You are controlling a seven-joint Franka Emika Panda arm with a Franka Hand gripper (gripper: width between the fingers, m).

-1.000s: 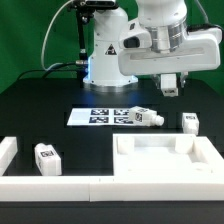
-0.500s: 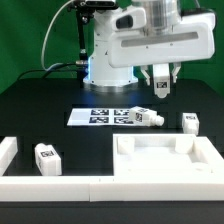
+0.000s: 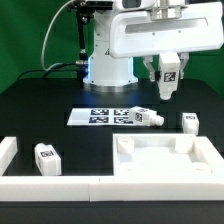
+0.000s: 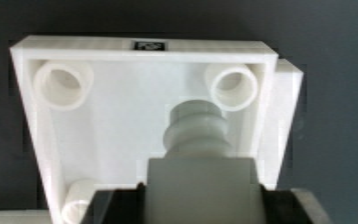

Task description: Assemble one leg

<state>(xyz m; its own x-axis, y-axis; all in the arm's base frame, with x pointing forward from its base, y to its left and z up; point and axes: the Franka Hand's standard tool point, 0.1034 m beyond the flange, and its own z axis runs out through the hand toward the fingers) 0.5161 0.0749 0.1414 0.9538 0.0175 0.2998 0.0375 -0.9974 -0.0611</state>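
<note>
My gripper [image 3: 167, 72] is shut on a leg [image 3: 168, 82], a stubby white peg-block with a tag on its face, and holds it in the air above the table's back right. In the wrist view the leg [image 4: 201, 150] runs out from between my dark fingers [image 4: 119, 206], with the gripper [image 4: 202, 205] closed around it. Below it lies the white square tabletop [image 4: 140, 120], showing three round holes. In the exterior view the tabletop [image 3: 200, 160] lies at the front right.
Three more legs are loose: one [image 3: 144, 117] lying by the marker board [image 3: 100, 116], one [image 3: 189, 122] at the right, one [image 3: 46, 158] at the front left. A white fence [image 3: 10, 170] borders the front and left.
The wrist has turned and the arm has risen slightly, with the leg still held. The leg's tag now faces the exterior camera. The loose legs and tabletop have not moved.
</note>
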